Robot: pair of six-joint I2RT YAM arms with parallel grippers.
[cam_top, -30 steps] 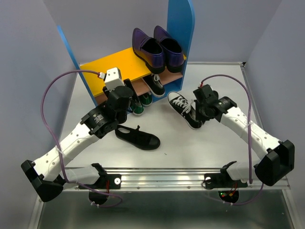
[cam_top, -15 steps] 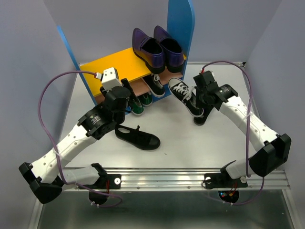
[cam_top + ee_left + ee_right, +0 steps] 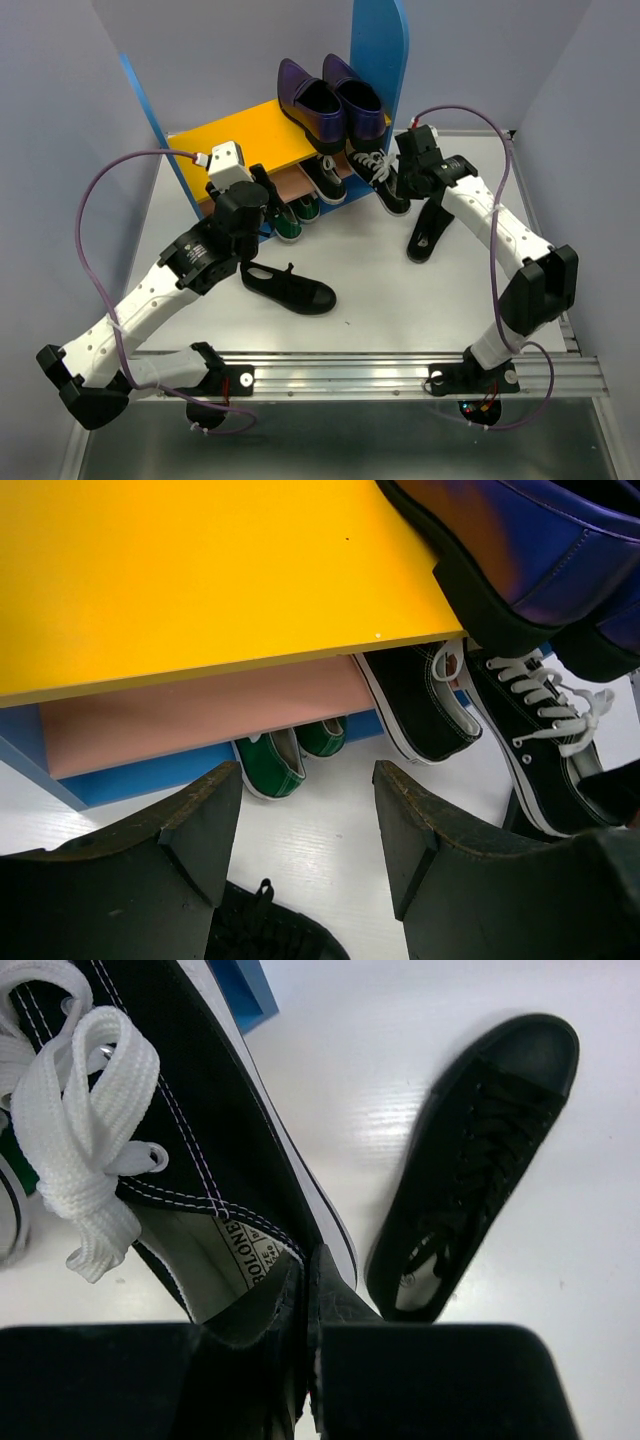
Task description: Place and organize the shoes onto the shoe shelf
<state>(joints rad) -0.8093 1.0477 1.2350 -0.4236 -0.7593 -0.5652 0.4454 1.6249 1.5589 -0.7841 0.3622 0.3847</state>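
The shoe shelf [image 3: 230, 135] stands at the back, with two purple loafers [image 3: 330, 100] on the right of its yellow top board. Two green sneakers [image 3: 270, 765] sit on the bottom tier and one black lace-up sneaker [image 3: 420, 705] on the middle board. My right gripper [image 3: 393, 182] is shut on the heel wall of the second black lace-up sneaker [image 3: 370, 170], held at the middle tier's right end; it also shows in the right wrist view [image 3: 200, 1160]. My left gripper [image 3: 305, 820] is open and empty in front of the green sneakers, above a black slip-on [image 3: 290, 288].
A second black slip-on [image 3: 428, 235] lies on the white table to the right of the held sneaker, also seen in the right wrist view [image 3: 470, 1170]. The tall blue side panel [image 3: 378, 50] stands just behind the right gripper. Grey walls enclose the table.
My right gripper has carried the black lace-up sneaker up and left from the table's middle right to the shelf's middle tier. My left gripper has crept slightly closer to the shelf.
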